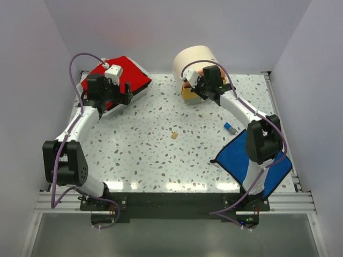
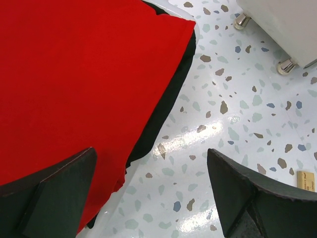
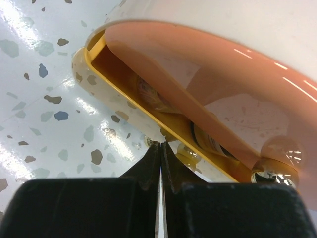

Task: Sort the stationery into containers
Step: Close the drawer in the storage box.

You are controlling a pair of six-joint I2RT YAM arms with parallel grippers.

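Drawers on the cream drum (image 1: 195,59) fill my right wrist feed: the orange drawer (image 3: 223,94) sits above the yellow drawer (image 3: 111,74), and only the yellow one sticks out from the drum's wall. A small shiny knob (image 3: 271,174) shows at the orange one's front. Inside the yellow drawer I see rounded, dark-edged shapes, mostly hidden under the orange one, and I cannot tell what they are. My right gripper (image 3: 159,148) has its fingers pressed together, tips right at the yellow drawer's front lip.

Across the table (image 1: 161,155), my left gripper (image 2: 151,198) hangs spread wide over the edge of the white case's red top (image 2: 74,74), holding nothing. The tan cube (image 1: 174,135) lies alone mid-table. The blue-grey stub (image 1: 230,128) lies just beside the blue cloth (image 1: 230,158).
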